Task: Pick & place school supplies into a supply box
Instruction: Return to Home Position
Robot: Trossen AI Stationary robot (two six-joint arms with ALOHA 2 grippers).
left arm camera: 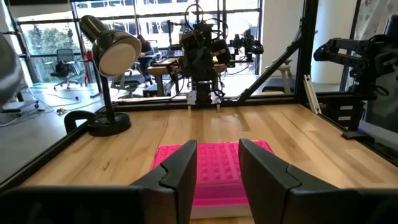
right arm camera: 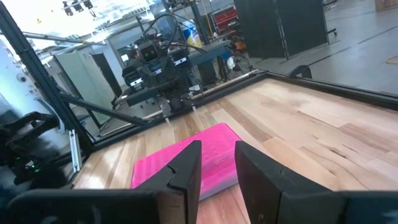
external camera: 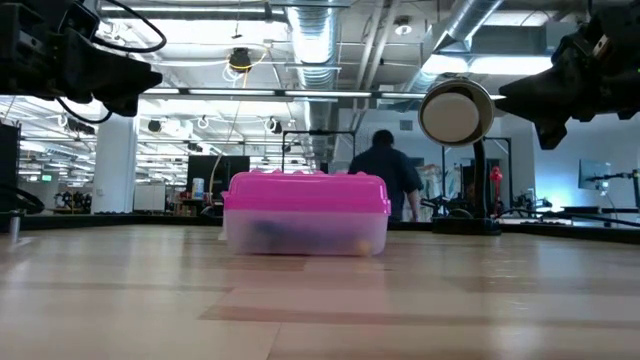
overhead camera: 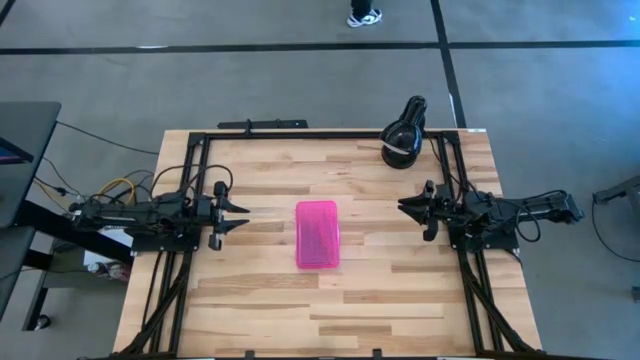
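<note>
Pink box (overhead camera: 317, 234) sits shut on the tabletop (overhead camera: 400, 290) midway between left hand (overhead camera: 238, 215) and right hand (overhead camera: 407, 207), both empty, jaws apart, held well clear since packing looks done.

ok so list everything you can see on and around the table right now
supply box: 1, pink lid on a clear base, lid shut, middle of the table between the two arms
supplies: count cannot be told, dim shapes seen through the box's clear base
lamp: 1, black, near the table's far edge on the right arm's side
table: 1, light wood with a black frame
person: 1, dark top, in the room behind the box
shoe: 1, white and dark, on the floor beyond the table
left tool: 1, dark, open and empty, raised left of the box
right tool: 1, dark, open and empty, raised right of the box
</note>
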